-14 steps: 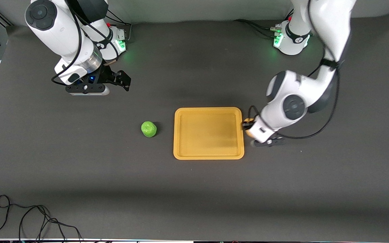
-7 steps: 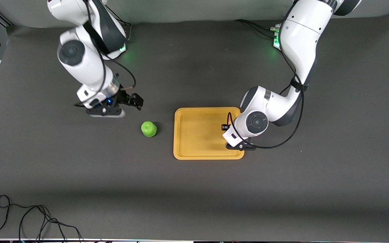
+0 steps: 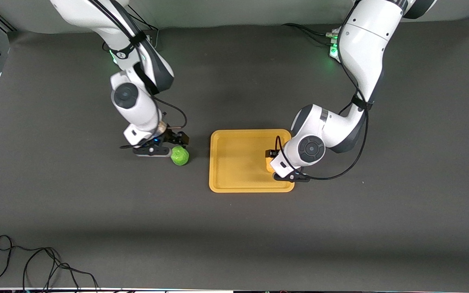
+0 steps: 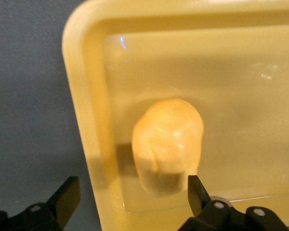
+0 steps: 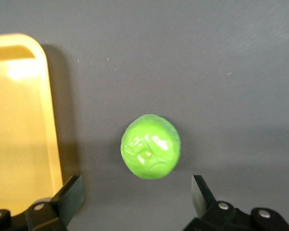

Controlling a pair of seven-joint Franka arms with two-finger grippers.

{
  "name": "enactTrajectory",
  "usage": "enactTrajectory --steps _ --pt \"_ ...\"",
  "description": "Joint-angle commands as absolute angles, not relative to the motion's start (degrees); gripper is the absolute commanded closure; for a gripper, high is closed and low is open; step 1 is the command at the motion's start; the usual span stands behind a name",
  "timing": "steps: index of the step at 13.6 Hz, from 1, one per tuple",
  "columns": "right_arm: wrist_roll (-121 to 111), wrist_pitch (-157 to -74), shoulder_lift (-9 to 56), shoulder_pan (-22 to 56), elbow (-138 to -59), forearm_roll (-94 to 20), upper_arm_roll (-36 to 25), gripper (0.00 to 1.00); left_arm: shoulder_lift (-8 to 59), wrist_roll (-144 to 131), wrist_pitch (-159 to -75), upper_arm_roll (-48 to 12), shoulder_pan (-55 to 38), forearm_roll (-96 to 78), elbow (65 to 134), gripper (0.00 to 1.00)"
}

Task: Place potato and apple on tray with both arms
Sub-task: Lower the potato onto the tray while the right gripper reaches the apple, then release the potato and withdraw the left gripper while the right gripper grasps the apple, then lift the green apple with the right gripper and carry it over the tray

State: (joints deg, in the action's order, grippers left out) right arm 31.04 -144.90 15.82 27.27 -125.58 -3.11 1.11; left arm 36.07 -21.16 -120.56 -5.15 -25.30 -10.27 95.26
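Observation:
The yellow-orange tray (image 3: 238,162) lies mid-table. The potato (image 3: 268,164) rests inside it, close to the rim at the left arm's end; in the left wrist view the potato (image 4: 168,144) lies on the tray floor (image 4: 241,96). My left gripper (image 3: 273,159) is open just above the potato, with its fingers (image 4: 197,190) spread wide and not gripping it. The green apple (image 3: 179,156) sits on the table beside the tray, toward the right arm's end. My right gripper (image 3: 176,142) is open over the apple (image 5: 151,147), its fingers (image 5: 72,195) apart on both sides.
A loose black cable (image 3: 35,262) lies on the table near the front camera at the right arm's end. The tray's rim (image 5: 45,120) is close beside the apple. The left arm's green-lit base (image 3: 334,49) stands at the table's back edge.
My left gripper carried the potato from beside the tray to over it and has opened; the potato now lies in the tray. My right gripper moved from near its base to over the apple.

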Motion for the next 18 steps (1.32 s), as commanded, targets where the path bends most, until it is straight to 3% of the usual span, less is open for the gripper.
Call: enactTrajectory --steps 1,5,11,13,14,16,18 --pt "33.40 -150.36 20.29 29.00 -125.16 -1.50 0.18 0.00 30.61 -20.48 -112.27 -4.31 -23.65 -9.93 94.13 0.01" --pt "33.40 -157.40 24.95 28.92 -125.16 1.75 -2.28 0.00 19.98 -15.40 -103.55 -4.31 -13.82 -6.95 94.04 0.00" --pt "33.40 -158.73 26.46 29.00 -125.07 1.93 -2.99 0.01 9.77 -3.79 -99.84 -4.04 -3.88 -0.36 93.43 0.00" --pt "33.14 -158.38 25.93 29.00 -125.07 1.93 -2.99 0.38 7.22 -0.63 -99.76 -4.04 -2.38 0.17 93.43 0.00" --pt "32.70 -157.77 24.80 28.92 -124.89 1.93 -2.99 0.49 5.64 2.08 -98.80 -4.04 -1.59 0.35 93.78 0.00" --pt "31.47 -149.21 19.71 28.65 -122.45 1.93 -3.08 0.54 2.91 6.05 -96.60 -3.96 -0.36 0.44 93.78 0.00" --pt "30.76 -134.03 15.75 28.48 -114.48 1.85 -3.51 0.54 1.06 8.33 -97.11 -4.04 1.84 0.44 95.35 0.00"
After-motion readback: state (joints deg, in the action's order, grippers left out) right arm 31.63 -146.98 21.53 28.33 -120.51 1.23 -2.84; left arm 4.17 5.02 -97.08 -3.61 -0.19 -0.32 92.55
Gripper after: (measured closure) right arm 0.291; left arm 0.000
